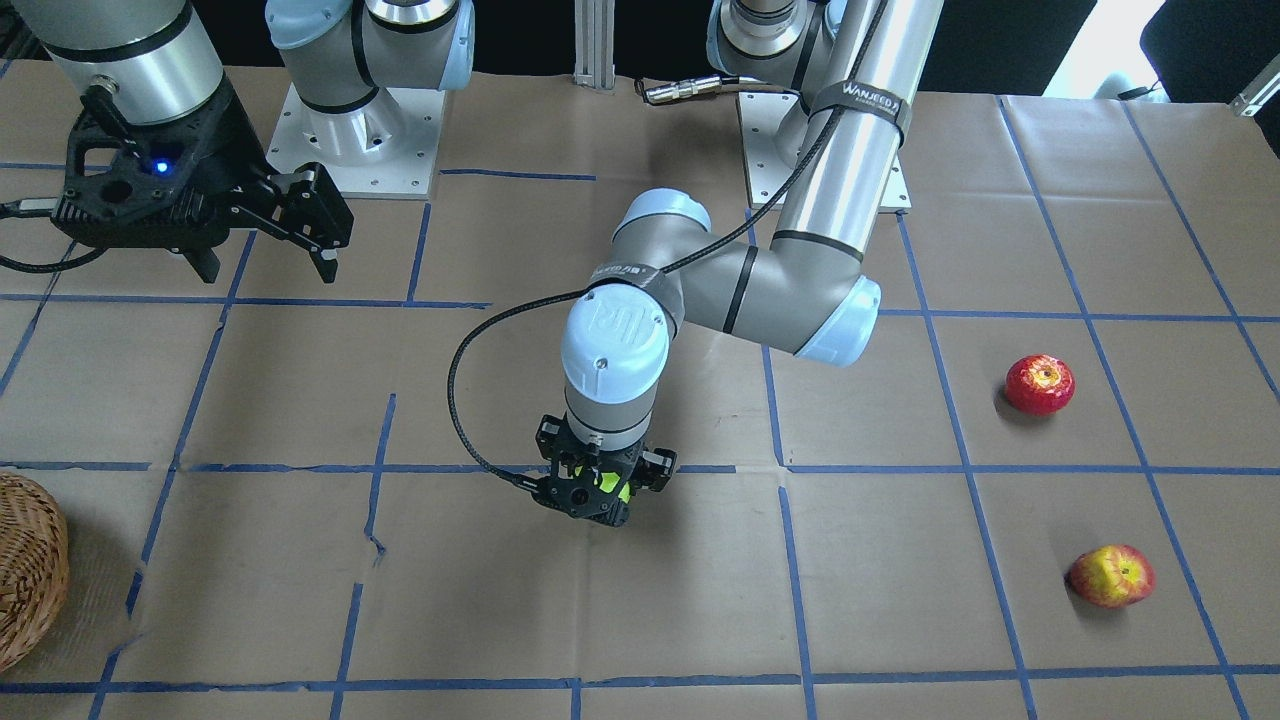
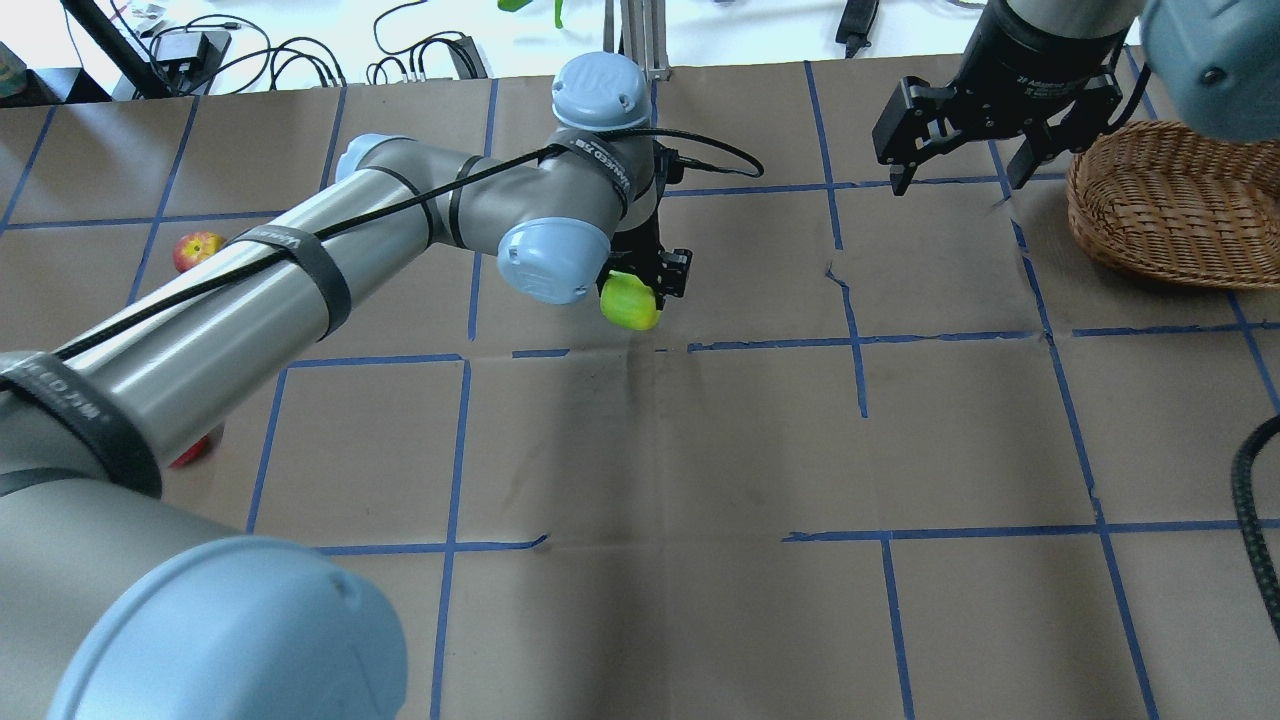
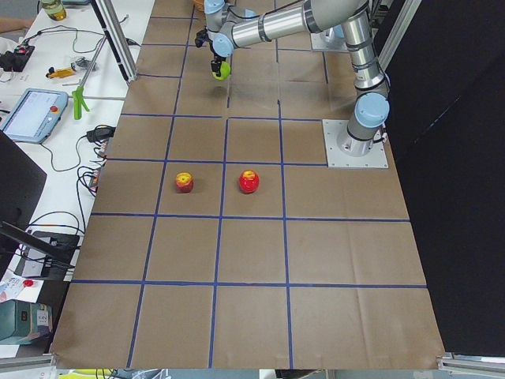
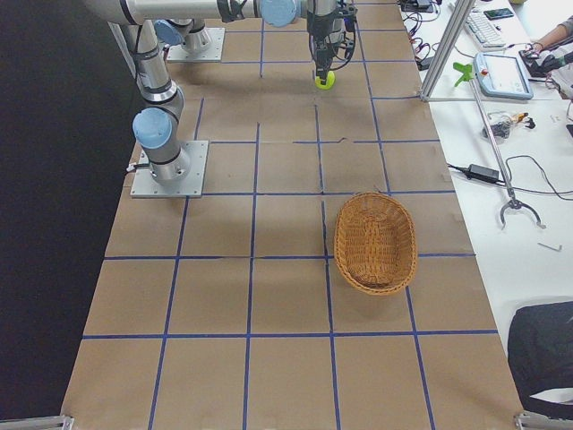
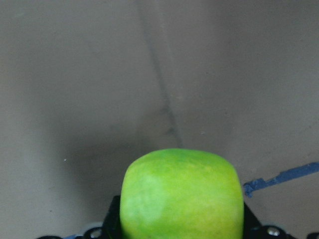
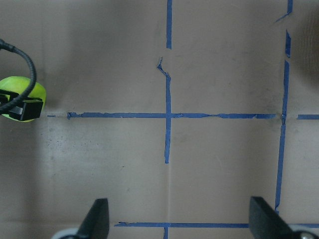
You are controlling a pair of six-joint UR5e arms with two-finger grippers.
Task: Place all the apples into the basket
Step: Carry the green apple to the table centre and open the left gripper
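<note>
One apple of the three is in hand, and none is in the basket (image 2: 1118,240) yet. The left gripper (image 1: 597,492) points straight down over the middle of the paper-covered table (image 1: 480,610), its jaws closed part-way onto the green apple (image 2: 630,302), one finger on each flank. From the wrist camera the fruit fills the bottom of the view, with a soft shadow on the paper beyond it, so I'd say it hangs clear of the surface, not resting on it.

So this looks like the carry step for the first apple. The basket sits well apart from it, over on the robot's right side of the table, beside the right gripper (image 2: 956,172). That one hovers with its jaws spread wide and nothing between them. The next move calls for a short lowering to the paper in the middle of the table. Then the jaws have to let go there, away from the basket. A hand-over to the waiting right arm is possible from there; I can't tell if that is planned.

The green apple is bright lime, smooth and matte-glossy, rounded with a slightly flattened top, and I see no stem from here. The deep red apple (image 1: 1040,384) and the red-and-yellow apple (image 1: 1111,576) lie on the paper on the robot's left side, near each other but not touching, untouched.
</note>
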